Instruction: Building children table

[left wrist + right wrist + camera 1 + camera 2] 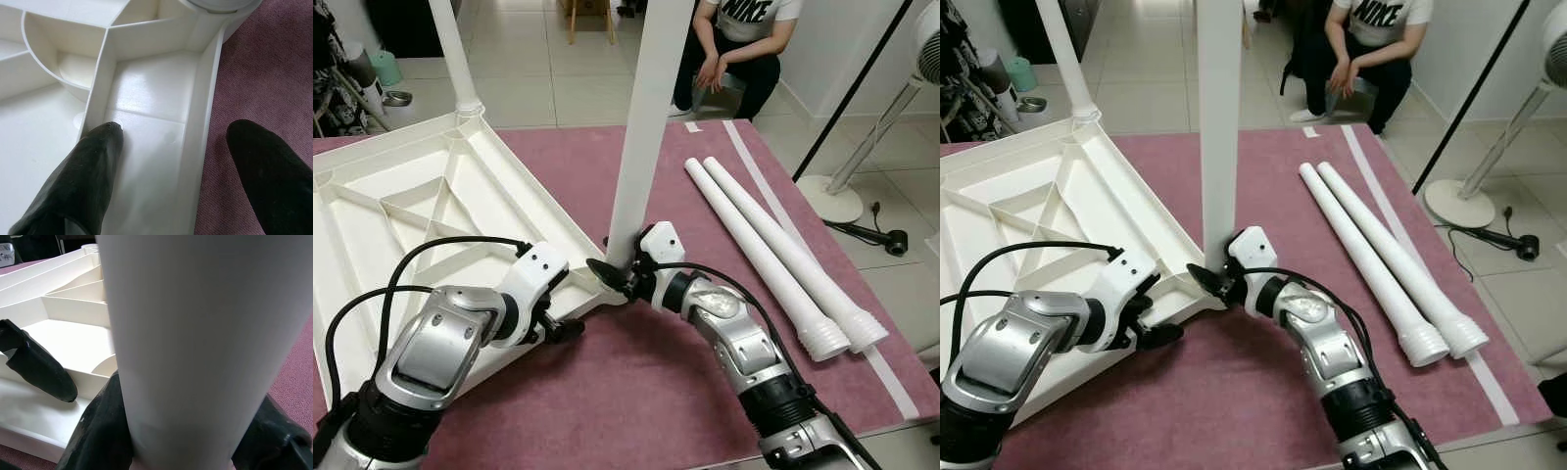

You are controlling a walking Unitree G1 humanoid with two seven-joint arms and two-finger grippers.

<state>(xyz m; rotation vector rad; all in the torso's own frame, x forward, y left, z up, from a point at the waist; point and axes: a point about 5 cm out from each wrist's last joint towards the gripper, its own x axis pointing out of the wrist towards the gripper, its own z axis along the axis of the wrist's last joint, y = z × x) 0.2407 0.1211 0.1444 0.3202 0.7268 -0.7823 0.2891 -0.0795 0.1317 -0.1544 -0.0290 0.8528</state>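
**Second leg going into the children's table**

While the upturned white ribbed plastic tabletop [421, 196] lies on the mauve carpet [656, 392], the right gripper [619, 277] pinches an upright white tubular leg [646, 127] at its near corner socket. The left gripper [555, 311], fingers spread, straddles the tabletop's rim. One leg [453, 54] stands fitted at the far corner; two spare legs [773, 250] lie nearby, so roughly half remains.

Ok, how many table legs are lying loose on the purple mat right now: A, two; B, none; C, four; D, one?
A: two white legs lie side by side on the purple mat, right of the upturned tabletop, while the right end effector grips a third leg standing at the tabletop's corner.
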